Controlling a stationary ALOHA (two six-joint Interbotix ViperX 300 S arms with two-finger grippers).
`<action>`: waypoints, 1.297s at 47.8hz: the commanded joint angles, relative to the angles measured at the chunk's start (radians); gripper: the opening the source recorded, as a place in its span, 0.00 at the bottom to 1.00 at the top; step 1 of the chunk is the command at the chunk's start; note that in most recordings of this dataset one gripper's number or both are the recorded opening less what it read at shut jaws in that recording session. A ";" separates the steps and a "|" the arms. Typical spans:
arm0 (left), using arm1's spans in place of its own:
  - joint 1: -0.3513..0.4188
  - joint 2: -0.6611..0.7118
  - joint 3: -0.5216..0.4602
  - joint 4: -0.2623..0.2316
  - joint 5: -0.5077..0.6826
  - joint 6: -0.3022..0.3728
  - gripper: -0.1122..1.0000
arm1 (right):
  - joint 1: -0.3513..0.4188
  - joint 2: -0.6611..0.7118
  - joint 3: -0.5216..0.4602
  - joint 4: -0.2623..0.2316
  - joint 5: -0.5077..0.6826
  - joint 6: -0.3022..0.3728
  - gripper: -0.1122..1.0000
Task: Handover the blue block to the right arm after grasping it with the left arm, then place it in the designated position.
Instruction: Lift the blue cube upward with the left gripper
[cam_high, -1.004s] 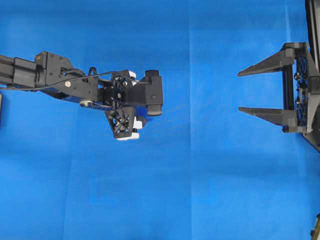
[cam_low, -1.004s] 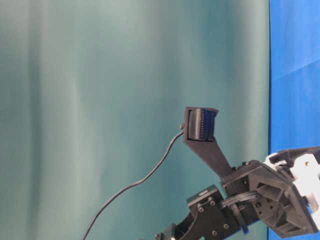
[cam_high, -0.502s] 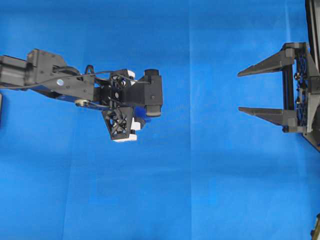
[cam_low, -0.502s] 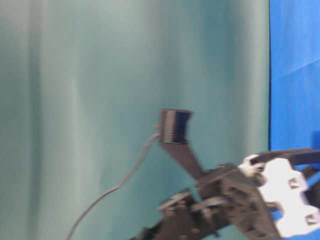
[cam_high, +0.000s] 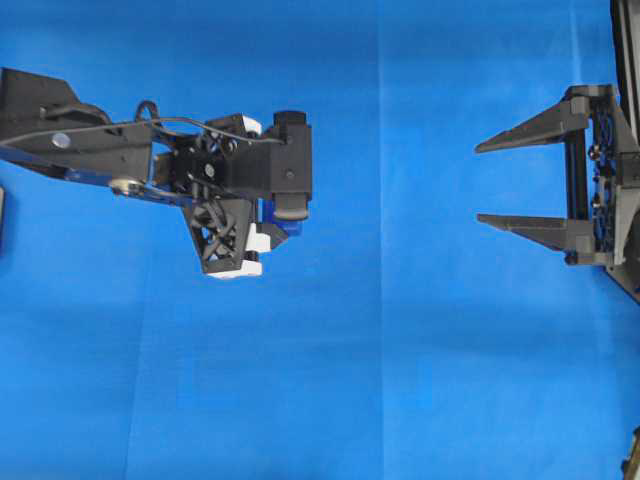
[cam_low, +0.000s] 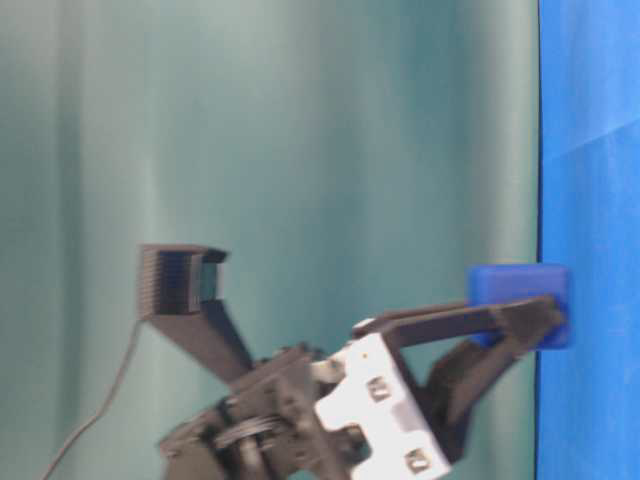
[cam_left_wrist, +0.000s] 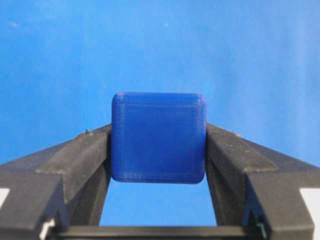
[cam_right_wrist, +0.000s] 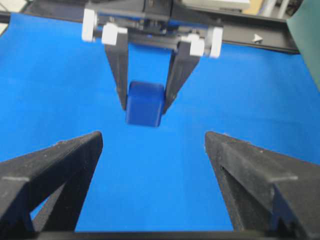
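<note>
The left claw (cam_left_wrist: 158, 150) is clamped on the block (cam_left_wrist: 158, 137), well apart from the right claw (cam_right_wrist: 152, 165), which gapes straight toward it.

Left arm (cam_high: 90, 150) reaches in from the left edge of the overhead view, wrist pitched down. Left claw (cam_left_wrist: 158, 150) clamped on the blue block (cam_left_wrist: 158, 137), one finger (cam_left_wrist: 85, 155) pressing each side. Right claw (cam_high: 482, 183) well apart, opposite, level, fingers (cam_right_wrist: 55, 165) spread wide with nothing between them, tips pointing at the left claw.
</note>
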 joint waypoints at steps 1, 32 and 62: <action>-0.002 -0.046 -0.043 0.002 0.029 0.002 0.54 | 0.000 0.002 -0.028 0.000 -0.008 0.002 0.97; -0.002 -0.153 -0.138 0.011 0.202 0.006 0.54 | -0.002 0.003 -0.029 0.002 -0.008 0.002 0.97; -0.002 -0.153 -0.138 0.012 0.202 0.006 0.54 | -0.002 0.003 -0.029 0.000 -0.005 0.002 0.97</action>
